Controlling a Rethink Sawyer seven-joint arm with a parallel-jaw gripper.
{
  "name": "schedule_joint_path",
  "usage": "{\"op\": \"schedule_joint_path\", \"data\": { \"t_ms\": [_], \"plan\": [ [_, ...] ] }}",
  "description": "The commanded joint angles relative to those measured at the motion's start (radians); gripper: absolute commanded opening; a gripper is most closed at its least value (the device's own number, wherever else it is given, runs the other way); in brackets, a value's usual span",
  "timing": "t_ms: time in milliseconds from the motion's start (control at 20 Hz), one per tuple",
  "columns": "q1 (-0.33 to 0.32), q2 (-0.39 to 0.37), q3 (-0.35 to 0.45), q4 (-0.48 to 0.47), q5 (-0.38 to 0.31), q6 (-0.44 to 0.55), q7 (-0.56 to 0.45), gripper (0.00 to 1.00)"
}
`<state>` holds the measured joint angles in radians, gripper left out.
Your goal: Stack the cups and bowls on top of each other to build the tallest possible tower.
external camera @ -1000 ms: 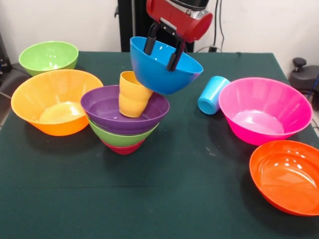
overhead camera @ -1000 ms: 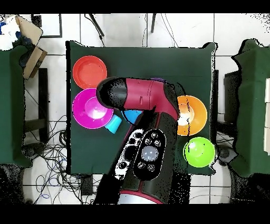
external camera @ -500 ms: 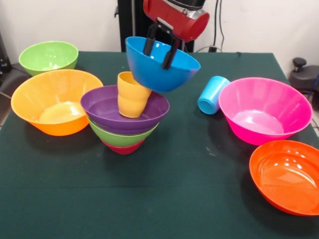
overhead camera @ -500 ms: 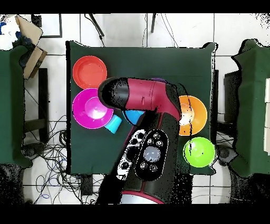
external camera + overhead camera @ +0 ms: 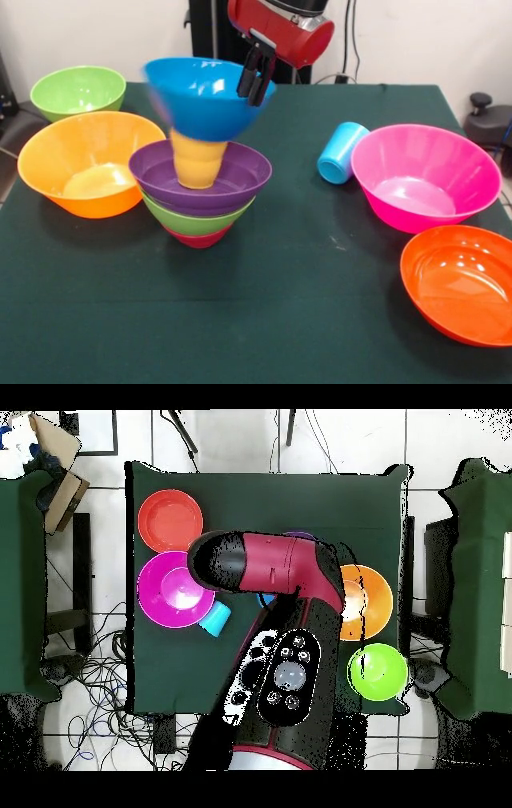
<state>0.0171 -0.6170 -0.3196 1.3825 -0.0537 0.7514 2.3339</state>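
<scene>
Now the blue bowl [image 5: 204, 96] sits level directly over the yellow-orange cup [image 5: 195, 162], its base at or on the cup's mouth; half a second ago it hung tilted, up and to the right of the cup. The gripper [image 5: 256, 76] is clamped on the bowl's right rim, one finger inside, one outside. The cup stands in the purple bowl [image 5: 240, 174], nested on a green bowl [image 5: 196, 222] and the small crimson bowl [image 5: 196, 238]. Judgement: placement is nearly complete; release would raise the tower, though the wide bowl on a narrow cup may tip. Beside the pink bowl [image 5: 424, 180], the light blue cup [image 5: 342, 152] lies on its side.
</scene>
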Motion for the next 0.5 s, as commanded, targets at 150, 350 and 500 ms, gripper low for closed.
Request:
{"op": "schedule_joint_path", "data": {
  "t_ms": [150,350,500],
  "plan": [
    [-0.022,0.048,0.082,0.060,-0.029,-0.030,0.022,0.00],
    [-0.029,0.046,0.089,0.062,-0.027,-0.030,0.014,0.00],
    [-0.026,0.042,0.089,0.069,-0.030,-0.030,0.010,0.00]
  ]
}}
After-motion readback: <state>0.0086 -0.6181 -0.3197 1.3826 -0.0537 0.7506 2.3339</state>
